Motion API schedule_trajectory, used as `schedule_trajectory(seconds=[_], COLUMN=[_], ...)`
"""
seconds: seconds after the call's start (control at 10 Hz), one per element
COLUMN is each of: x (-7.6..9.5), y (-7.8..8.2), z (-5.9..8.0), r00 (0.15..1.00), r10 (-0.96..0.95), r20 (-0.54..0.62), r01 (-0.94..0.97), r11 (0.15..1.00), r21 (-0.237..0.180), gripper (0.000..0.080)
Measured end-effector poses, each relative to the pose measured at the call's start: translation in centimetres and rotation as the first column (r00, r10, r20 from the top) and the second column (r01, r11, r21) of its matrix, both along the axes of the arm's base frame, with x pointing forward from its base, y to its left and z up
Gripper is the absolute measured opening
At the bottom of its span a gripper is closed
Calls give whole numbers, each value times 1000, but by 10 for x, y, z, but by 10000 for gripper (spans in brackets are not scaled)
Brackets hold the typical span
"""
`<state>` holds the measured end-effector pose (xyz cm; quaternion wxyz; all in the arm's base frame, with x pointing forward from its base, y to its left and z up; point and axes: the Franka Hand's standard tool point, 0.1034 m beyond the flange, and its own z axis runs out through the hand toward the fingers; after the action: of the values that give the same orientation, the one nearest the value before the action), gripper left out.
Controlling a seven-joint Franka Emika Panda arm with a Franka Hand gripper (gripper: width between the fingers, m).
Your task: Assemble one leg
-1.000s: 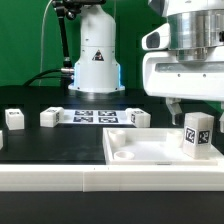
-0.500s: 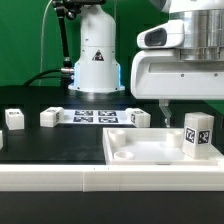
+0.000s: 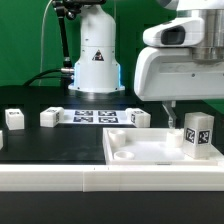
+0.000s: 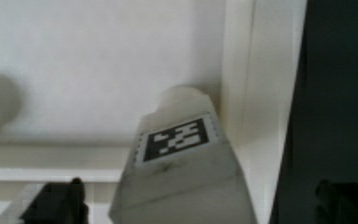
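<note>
The leg is a small white post with a black-and-white tag, standing upright on the large flat white panel at the exterior view's right. My gripper hangs just above the leg's top, with one finger showing beside it. In the wrist view the leg lies between my two dark fingertips, which stand wide apart and do not touch it. My gripper is open and empty.
Four more small white posts stand on the black table: two at the exterior view's left and one on each side of the marker board. The robot base stands behind. A white ledge runs along the front.
My gripper has shifted slightly sideways and back above the leg. The leg and the other parts have not moved.
</note>
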<state>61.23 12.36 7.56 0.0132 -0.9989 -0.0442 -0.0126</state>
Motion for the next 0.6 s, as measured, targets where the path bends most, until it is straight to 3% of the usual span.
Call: schedule_trajectory(seconds=[0.2,0.3,0.4,0.5,0.6], x=[0,0,0,0,0], y=[-3,-3,-3,-3,-3], z=[-1,-1,-1,-1,-1], r00=[1000,1000,1000,1000,1000], r10=[21,20,20,19,-6], r20=[0,0,0,0,-1], r01=[-21,-20,-20,-19,6], r11=[1000,1000,1000,1000,1000], r21=[-1,-1,-1,-1,0], gripper=[646,507,507,319,319])
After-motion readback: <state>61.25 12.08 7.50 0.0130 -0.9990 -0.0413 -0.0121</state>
